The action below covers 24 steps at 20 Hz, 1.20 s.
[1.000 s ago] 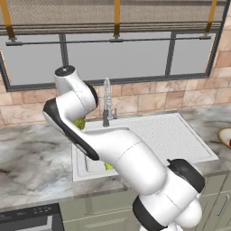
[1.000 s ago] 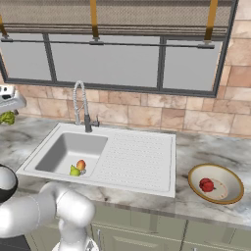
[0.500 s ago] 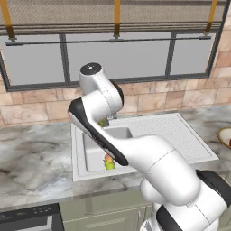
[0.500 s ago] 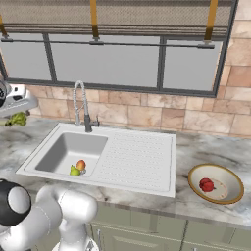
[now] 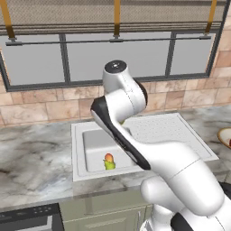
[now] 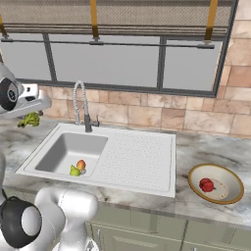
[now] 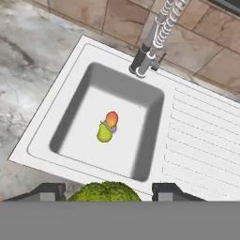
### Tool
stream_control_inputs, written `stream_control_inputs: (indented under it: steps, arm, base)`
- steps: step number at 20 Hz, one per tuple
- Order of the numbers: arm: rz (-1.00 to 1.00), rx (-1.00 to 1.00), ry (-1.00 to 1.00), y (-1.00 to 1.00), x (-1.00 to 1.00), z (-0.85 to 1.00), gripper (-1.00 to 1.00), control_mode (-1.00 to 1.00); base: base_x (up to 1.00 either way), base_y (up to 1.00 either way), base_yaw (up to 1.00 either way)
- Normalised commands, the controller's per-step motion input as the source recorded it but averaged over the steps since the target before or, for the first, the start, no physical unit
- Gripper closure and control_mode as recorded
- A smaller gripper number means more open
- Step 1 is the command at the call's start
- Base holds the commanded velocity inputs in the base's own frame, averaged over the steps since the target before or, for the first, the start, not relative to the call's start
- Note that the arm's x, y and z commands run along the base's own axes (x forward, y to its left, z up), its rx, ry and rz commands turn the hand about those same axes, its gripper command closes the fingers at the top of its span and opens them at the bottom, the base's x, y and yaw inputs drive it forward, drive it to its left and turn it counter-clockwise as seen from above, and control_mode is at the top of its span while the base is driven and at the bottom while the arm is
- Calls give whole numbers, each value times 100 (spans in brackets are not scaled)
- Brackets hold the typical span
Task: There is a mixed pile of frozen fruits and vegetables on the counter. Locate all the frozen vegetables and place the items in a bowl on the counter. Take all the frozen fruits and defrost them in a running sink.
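My gripper point(image 7: 106, 193) is shut on the green broccoli point(image 7: 104, 190), which sits between the two finger tips and hangs above the sink's near rim. From the right base view, the gripper point(image 6: 28, 116) holds the broccoli point(image 6: 30, 119) over the counter point(image 6: 206, 153) left of the sink point(image 6: 142, 162). The two frozen fruits lie together in the basin: a yellow-green one point(image 7: 104, 133) and an orange-red one point(image 7: 111, 118), also in the left base view point(image 5: 108, 161). The tan bowl point(image 6: 234, 192) on the right holds the small red piece point(image 6: 206, 185).
A chrome spring-coil faucet point(image 6: 81, 105) stands behind the basin, and the ribbed drainboard point(image 6: 139, 157) lies to its right. The bowl's rim point(image 5: 224, 135) shows at the right edge. A brick wall and windows back the counter point(image 5: 36, 153).
The arm has swung right, carrying the broccoli from the far-left counter toward the sink. The fruits and the red piece have not moved.
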Motion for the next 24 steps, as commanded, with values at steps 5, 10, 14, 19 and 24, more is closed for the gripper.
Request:
stream_control_inputs:
  steps: [5,10,14,19,24]
  arm:
    - [-6,-1,-1,-67,-2,24,100,-100]
    - [-8,0,0,-65,0,15,100,-100]
    - [-9,0,0,-75,0,7,100,-100]
    - [-8,0,0,-79,0,6,100,-100]
    - [-8,0,0,-79,-1,1,100,-100]
  base:
    - [0,0,0]
    - [0,0,0]
    - [0,0,0]
    - [0,0,0]
    - [0,0,0]
